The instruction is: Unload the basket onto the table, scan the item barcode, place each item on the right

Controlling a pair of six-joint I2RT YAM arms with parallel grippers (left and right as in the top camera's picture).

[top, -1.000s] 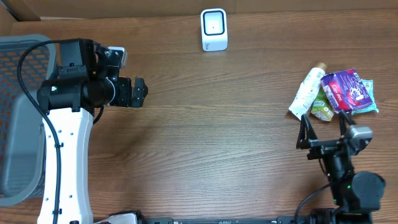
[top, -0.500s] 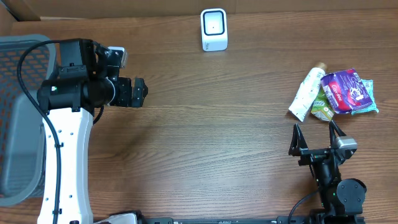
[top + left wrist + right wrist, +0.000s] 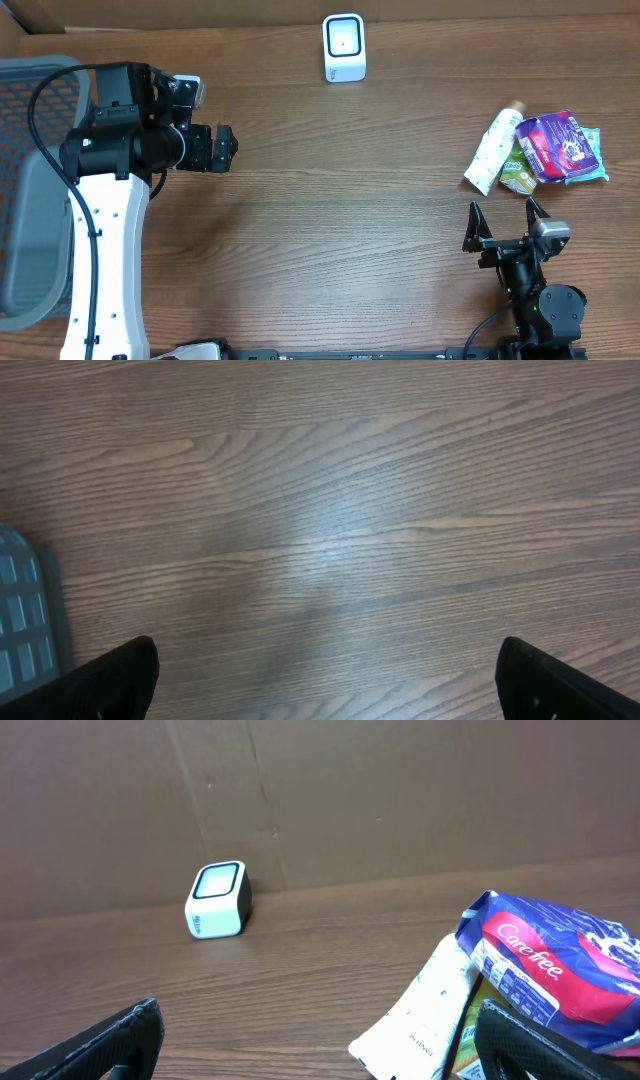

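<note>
right gripper open beside carefree pack

left arm: white link, black joints, looped black cable | right claw: black, pointed

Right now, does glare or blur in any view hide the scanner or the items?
Overhead: sharp, even light, scanner and item pile clear. Left wrist: a pale sheen on the bare table, nothing hidden. Right wrist: lettering on the purple pack legible; right pincer tips just dark shapes.
</note>
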